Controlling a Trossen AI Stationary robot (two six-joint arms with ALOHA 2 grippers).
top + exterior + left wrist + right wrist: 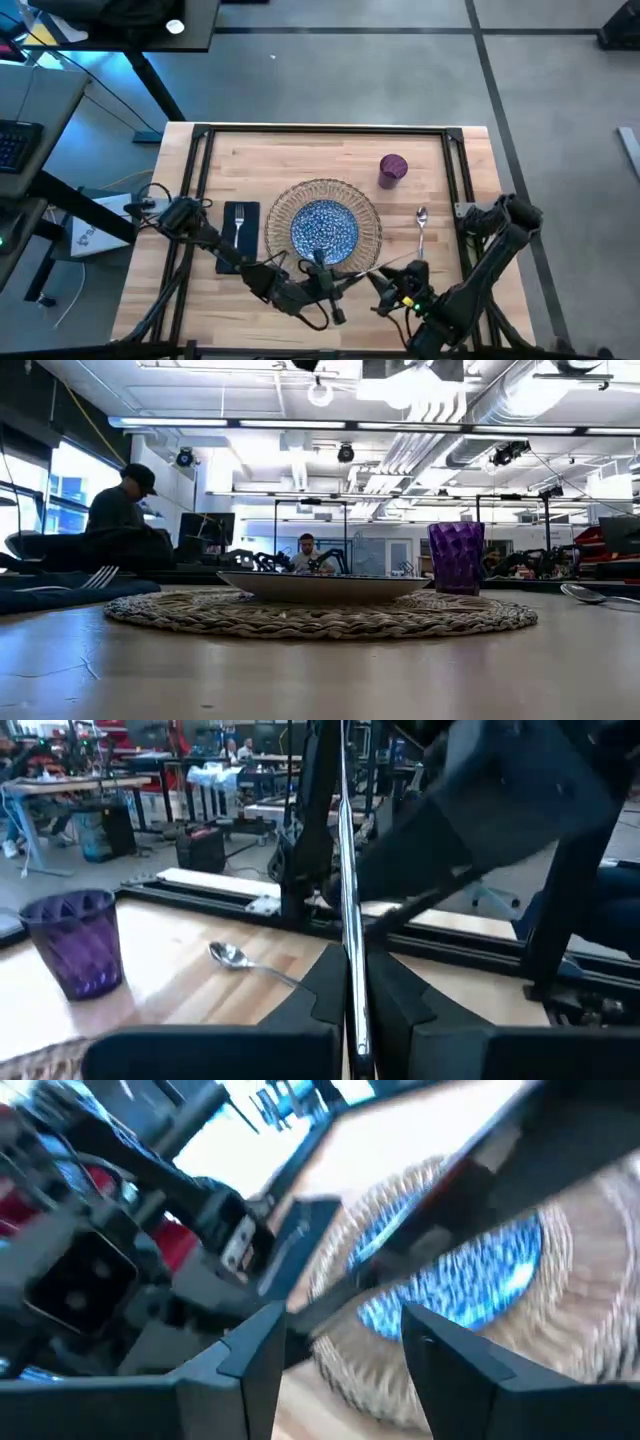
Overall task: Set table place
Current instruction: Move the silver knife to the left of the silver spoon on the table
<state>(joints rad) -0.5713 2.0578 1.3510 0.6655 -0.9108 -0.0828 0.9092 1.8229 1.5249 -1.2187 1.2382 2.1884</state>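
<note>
A round wicker mat [322,231] lies mid-table with the speckled blue plate [324,228] on it. To its left is a dark napkin [240,226] with a fork on top. To its right lie a spoon [422,228] and, farther back, the purple cup [392,168]. Near the mat's front edge my left gripper [328,278] is shut on a silver knife [368,270], which reaches toward the table's right. My right gripper [386,288] is open at the knife's other end, the knife passing beyond its fingertips. Whether it touches the knife, I cannot tell. My left gripper pinches the knife's thin shaft [352,1005] between its two fingers. The knife runs on straight ahead of the fingers, in line with them, toward the table's right side. Which end of the knife it has is hidden by the fingers.
The black rail frame [455,180] runs around the tabletop. Bare wood lies between the mat and the spoon [232,956] and along the far side. Both arms crowd the near edge. Desks and people show in the room beyond the table.
</note>
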